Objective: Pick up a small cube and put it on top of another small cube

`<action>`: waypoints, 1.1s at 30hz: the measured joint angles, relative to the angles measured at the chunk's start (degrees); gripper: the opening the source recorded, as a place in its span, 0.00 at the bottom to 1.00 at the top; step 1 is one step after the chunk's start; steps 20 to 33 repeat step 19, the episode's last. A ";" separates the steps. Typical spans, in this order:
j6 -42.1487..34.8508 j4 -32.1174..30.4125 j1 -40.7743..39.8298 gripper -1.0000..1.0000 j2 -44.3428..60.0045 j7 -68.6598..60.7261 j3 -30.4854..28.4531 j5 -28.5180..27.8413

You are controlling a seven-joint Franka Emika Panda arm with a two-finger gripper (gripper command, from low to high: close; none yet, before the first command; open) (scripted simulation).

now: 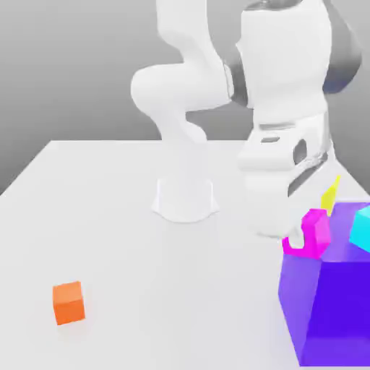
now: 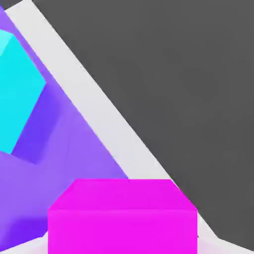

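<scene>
So the small magenta cube [image 1: 316, 233] is pretty clearly being grasped by the claw [image 2: 122, 243], which is clenched on it, with a bit of pale finger seen at either side in the hand view. The cube is held at the edge of the big purple block [image 1: 325, 303], over on the exterior view's right; whether the block's top is being touched by it can't really be told. A cyan block [image 1: 363, 230] is perched on that same purple top, near the magenta one but apart from it, and it's cut off by the picture edge. Just behind the magenta cube, a yellow piece [image 1: 330, 197] can be made out, partly hidden, so its full shape can't be made out. The orange cube [image 1: 69, 303] is sat by itself on the white bench [image 1: 166, 289], well apart, toward the exterior view's left. The white arm [image 1: 285, 79] is reached out above the purple block.
</scene>
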 joint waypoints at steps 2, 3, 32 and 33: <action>-4.85 3.90 1.14 0.00 0.18 -2.40 0.83 -1.22; -7.32 5.68 1.69 0.00 0.33 -3.51 1.28 -2.24; -18.07 12.29 5.76 1.00 5.54 -11.10 4.72 -15.38; -18.07 12.29 5.76 1.00 5.54 -11.10 4.72 -15.38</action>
